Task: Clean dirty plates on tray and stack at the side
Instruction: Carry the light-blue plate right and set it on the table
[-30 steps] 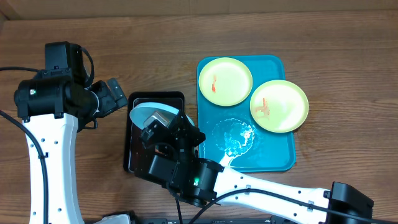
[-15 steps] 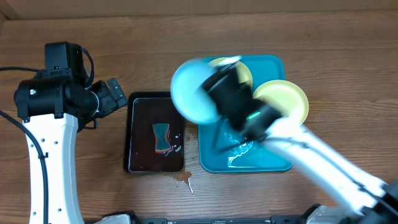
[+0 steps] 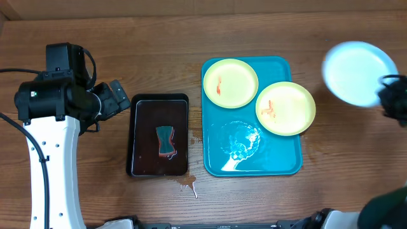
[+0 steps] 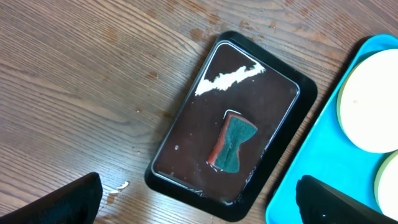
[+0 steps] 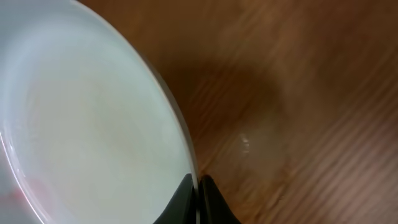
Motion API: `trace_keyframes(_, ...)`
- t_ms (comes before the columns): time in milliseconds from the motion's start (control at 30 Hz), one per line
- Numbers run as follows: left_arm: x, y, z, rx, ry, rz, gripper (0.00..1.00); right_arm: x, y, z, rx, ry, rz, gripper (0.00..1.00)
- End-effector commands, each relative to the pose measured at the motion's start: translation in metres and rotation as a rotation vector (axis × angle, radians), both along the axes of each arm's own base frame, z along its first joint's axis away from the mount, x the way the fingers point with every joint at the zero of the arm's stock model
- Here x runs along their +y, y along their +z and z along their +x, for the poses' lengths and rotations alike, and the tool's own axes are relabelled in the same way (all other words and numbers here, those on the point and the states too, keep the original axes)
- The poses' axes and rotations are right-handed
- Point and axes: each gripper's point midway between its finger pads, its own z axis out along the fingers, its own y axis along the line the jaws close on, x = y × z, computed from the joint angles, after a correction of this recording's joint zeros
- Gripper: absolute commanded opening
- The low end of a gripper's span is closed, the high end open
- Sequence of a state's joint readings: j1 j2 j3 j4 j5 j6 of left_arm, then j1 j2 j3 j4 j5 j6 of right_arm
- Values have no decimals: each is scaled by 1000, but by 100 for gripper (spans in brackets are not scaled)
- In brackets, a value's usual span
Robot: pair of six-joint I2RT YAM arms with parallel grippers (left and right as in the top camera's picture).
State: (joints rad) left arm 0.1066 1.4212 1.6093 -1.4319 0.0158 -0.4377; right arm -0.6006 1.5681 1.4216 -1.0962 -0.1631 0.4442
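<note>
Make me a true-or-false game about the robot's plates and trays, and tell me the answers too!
1. Two yellow-green plates lie on the teal tray. True.
2. The sponge lies on the teal tray. False: it lies in the black tray.
3. The right hand pinches the rim of the pale blue plate. True.
4. Both yellow-green plates are spotless. False: each shows red-orange smears.
5. The left hand holds the sponge. False: it is open and empty, and the sponge sits below it in the black tray.
</note>
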Motion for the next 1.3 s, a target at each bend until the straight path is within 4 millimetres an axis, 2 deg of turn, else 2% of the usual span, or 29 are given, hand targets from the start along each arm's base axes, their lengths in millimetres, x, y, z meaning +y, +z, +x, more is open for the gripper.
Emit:
trace_keyframes(0, 0, 5, 2, -17, -9, 0, 100, -21, -39, -19, 70, -87, 111, 4)
trace_keyframes(133, 0, 5, 2, -17, -9, 0, 100, -23, -84, -32, 165, -118, 186, 4)
trace_keyframes(300, 0, 5, 1, -17, -9, 0, 100, -3, -134, -51, 300, -86, 184, 4)
trace_keyframes(467, 0, 5, 2, -17, -9, -1, 100, 20, -160, -57, 351, -25, 151, 4)
trace_keyframes(533, 0, 5, 2, -17, -9, 0, 100, 28, -163, -57, 372, 2, 142, 4)
trace_keyframes(567, 0, 5, 2, -17, -9, 0, 100, 31, -162, -55, 375, 14, 134, 11)
trace_keyframes(600, 0, 5, 2, -17, -9, 0, 100, 33, -160, -53, 369, 25, 128, 27)
trace_keyframes(633, 0, 5, 2, -17, -9, -1, 100, 36, -157, -50, 360, 37, 119, 39)
trace_keyframes(667, 0, 5, 2, -17, -9, -1, 100, 38, -151, -46, 346, 46, 110, 44)
trace_keyframes(733, 0, 5, 2, -17, -9, 0, 100, 43, -138, -40, 310, 67, 85, 48)
trace_keyframes(867, 0, 5, 2, -17, -9, 0, 100, 57, -98, -25, 193, 127, 9, 51)
trace_keyframes(933, 0, 5, 2, -17, -9, 0, 100, 75, -75, -13, 104, 211, -25, 51)
trace_keyframes(1000, 0, 5, 2, -17, -9, 0, 100, 95, -62, -1, 38, 328, -43, 51)
trace_keyframes(1100, 0, 5, 2, -17, -9, 0, 100, 118, -62, 11, 16, 480, -97, 54)
trace_keyframes(1267, 0, 5, 2, -17, -9, 0, 100, 123, -99, 18, 129, 527, -232, 58)
